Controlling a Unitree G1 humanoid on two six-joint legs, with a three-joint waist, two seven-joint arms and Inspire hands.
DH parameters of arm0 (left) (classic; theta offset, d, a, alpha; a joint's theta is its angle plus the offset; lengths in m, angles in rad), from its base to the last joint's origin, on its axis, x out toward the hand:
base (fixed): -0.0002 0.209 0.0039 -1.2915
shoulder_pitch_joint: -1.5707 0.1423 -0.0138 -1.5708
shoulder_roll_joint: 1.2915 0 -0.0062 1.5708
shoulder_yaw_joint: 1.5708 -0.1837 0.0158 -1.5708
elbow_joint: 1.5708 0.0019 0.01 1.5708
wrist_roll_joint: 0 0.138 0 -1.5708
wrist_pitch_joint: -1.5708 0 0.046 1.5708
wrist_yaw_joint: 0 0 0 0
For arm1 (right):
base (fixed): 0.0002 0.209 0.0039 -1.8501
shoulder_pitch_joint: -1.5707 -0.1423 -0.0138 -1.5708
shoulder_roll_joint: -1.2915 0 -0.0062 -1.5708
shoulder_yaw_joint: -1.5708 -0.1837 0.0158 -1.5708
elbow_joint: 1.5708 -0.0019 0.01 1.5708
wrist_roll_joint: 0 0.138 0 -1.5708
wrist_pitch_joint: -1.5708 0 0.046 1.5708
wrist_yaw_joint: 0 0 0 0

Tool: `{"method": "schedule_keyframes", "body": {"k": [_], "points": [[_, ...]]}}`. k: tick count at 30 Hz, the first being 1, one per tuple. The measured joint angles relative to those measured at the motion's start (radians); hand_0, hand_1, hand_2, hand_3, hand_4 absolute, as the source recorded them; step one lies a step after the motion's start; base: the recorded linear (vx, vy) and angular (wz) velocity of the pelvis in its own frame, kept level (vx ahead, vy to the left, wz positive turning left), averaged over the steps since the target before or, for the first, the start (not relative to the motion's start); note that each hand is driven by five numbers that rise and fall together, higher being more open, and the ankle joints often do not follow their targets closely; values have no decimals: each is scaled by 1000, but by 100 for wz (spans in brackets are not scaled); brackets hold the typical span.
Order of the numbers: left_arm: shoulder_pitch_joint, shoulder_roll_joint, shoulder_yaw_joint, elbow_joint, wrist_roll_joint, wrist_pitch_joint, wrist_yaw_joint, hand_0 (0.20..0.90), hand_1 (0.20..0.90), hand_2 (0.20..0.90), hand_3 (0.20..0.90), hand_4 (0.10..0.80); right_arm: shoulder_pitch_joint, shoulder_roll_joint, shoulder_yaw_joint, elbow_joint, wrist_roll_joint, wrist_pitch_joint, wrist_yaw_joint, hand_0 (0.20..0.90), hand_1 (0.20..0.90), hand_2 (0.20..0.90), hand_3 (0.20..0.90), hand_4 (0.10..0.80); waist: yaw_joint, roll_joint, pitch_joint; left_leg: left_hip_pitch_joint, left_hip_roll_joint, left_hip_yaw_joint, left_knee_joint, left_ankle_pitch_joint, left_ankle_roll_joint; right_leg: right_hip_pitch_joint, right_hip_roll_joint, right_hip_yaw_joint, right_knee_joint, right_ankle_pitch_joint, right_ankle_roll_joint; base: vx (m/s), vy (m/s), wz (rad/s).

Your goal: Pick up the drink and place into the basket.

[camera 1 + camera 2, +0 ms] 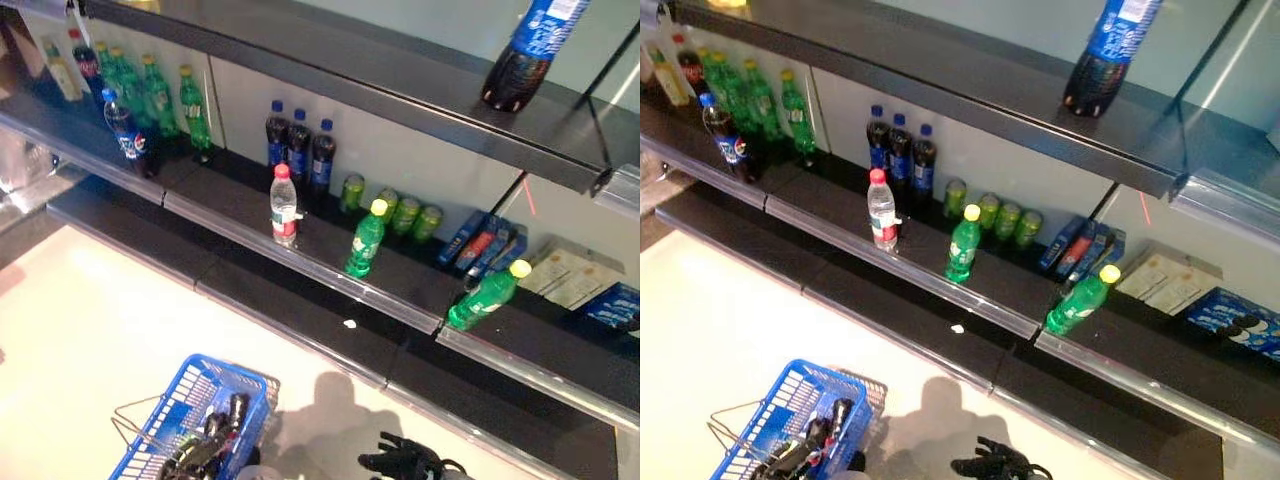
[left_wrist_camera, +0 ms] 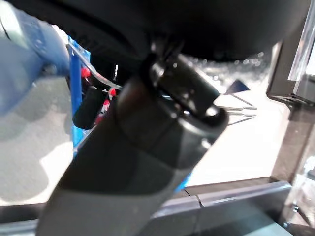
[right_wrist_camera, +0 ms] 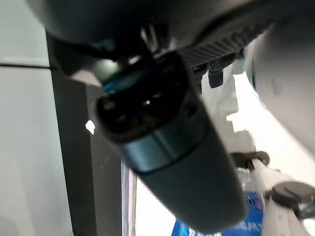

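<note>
Drink: a clear plastic water bottle with a red cap and red label [image 1: 284,205] stands upright near the front edge of the dark middle shelf [image 1: 250,215], apart from both hands.
Neighbours: a green plastic bottle with a yellow cap [image 1: 366,238] stands to its right; another green bottle [image 1: 487,295] leans further right; three dark cola bottles with blue caps [image 1: 298,146] stand behind it.
Basket: a blue plastic mesh basket with wire handles [image 1: 175,420] sits on the pale floor [image 1: 90,330], near left.
Left robot hand [image 1: 215,432]: low at the basket; whether it is spread or curled, I cannot tell.
Right robot hand [image 1: 405,460]: at the near edge, fingers loosely spread, holding nothing.
</note>
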Motion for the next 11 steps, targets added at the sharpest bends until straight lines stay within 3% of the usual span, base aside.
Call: {"method": "schedule_keyframes", "body": {"k": [3, 11], "points": [[-1, -5, 0, 55, 23, 14, 3, 300, 300, 300, 200, 100, 3, 1, -4, 97, -86, -26, -36, 900, 900, 900, 900, 800, -8, 13, -27, 1, 0, 0, 0, 0, 0, 0, 0, 0, 0, -1, 0, 0, 0, 0], [-10, -5, -36, 93, 72, 22, 10, 300, 300, 300, 200, 100, 16, 14, -58, 164, -116, -108, -44, 900, 900, 900, 900, 800, -14, 18, -44, 3, 1, 1, -6, -3, 5, -2, 0, 3, -4, -4, -7, -2, 17, 0]]}}
